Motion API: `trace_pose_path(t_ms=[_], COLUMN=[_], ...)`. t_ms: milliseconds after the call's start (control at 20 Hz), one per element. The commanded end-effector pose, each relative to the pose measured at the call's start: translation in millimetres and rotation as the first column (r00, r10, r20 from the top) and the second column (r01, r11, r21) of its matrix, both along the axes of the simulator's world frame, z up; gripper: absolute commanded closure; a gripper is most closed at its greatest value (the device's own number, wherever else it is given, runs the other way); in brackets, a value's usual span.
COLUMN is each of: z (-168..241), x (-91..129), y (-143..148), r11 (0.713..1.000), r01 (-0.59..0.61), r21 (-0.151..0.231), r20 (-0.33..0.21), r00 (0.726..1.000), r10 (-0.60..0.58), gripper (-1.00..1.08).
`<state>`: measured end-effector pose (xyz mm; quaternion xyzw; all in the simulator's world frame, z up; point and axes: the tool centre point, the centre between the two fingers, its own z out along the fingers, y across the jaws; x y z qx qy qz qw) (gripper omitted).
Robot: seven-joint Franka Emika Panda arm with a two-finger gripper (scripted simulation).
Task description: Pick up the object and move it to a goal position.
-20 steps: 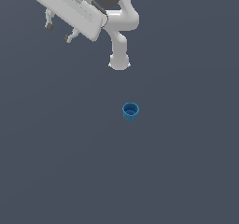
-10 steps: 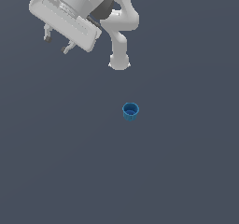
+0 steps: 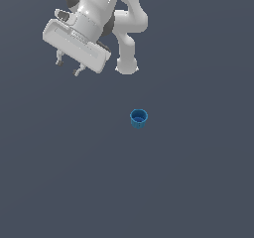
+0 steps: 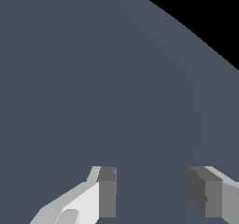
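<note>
The white two-fingered gripper (image 3: 68,67) hangs with jaws spread and nothing between them; the wrist view shows only its grey pads (image 4: 107,190) over the plain slate-grey bench (image 3: 198,182). One small blue ribbed hollow-topped cup (image 3: 139,118) stands upright on the bench, well apart at the gripper's four o'clock in the exterior view. No writing is legible.

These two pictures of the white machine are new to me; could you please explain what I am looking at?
Both are simulator renders of one robot arm. The exterior view looks at the scene from a camera off the arm: the white arm ends in a hand with two short fingers. On the grey floor stands a small blue cup, apart from the hand, toward the exterior view's right. The wrist view comes from a camera on the arm's wrist: you see the two fingers spread apart, with only bare floor between them. The hand is open and holds nothing.
</note>
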<state>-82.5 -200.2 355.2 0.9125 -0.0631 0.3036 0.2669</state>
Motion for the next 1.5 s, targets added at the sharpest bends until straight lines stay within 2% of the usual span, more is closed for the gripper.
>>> trace_pose_path(t_ms=[0,300,600,1000,1450], z=[-18.9,-66.5,-116.0,-180.0,-235.2], x=[4.1,14.2,21.4,20.5,1.5], y=[7.0,33.6,74.4,149.5,241.6], r11=[1.0,0.998,0.991,0.972,0.935], r01=[-0.014,-0.054,-0.105,-0.19,-0.287], r21=[0.012,0.042,0.078,0.137,0.209], r20=[0.011,0.037,0.064,0.106,0.155], r00=[1.0,0.998,0.993,0.979,0.954], r10=[0.014,0.052,0.1,0.177,0.258], gripper=[-0.2,-0.2,-0.2,-0.2,-0.2])
